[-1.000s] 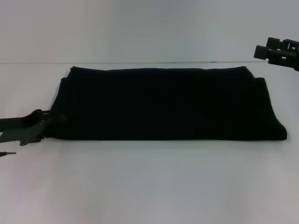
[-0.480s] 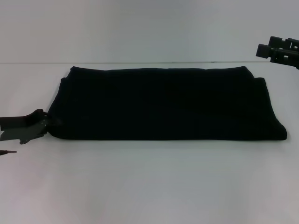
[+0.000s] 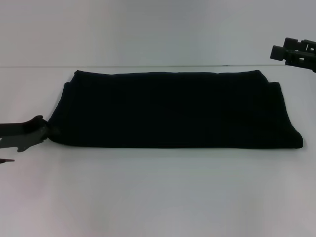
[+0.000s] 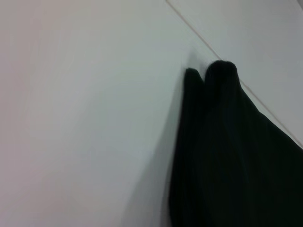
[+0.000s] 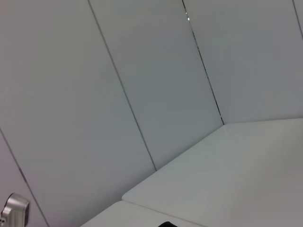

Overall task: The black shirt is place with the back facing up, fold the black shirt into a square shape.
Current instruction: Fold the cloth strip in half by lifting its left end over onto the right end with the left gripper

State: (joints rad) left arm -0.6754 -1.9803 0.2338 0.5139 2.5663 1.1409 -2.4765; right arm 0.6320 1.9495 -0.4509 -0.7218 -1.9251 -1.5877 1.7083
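A: Shirt [image 3: 173, 109] lies folded into a wide black band across the white surface [image 3: 158, 192], as the left claw [image 3: 42, 132] pulls its near-left corner outward within 1 second.

B: Closed on cloth?

A: Yes; it pinches the corner, its fingers closed. The right claw [image 3: 276, 52] hangs high at the far right, drawn slightly back, its state unclear.

B: Meaning?

A: Likely 1 more crosswise fold is needed for a square.

Head camera looks forward and down over the worktop [image 3: 158, 197]; left wrist sits close above it; right wrist apparently faces the wall panels [image 5: 142, 85].
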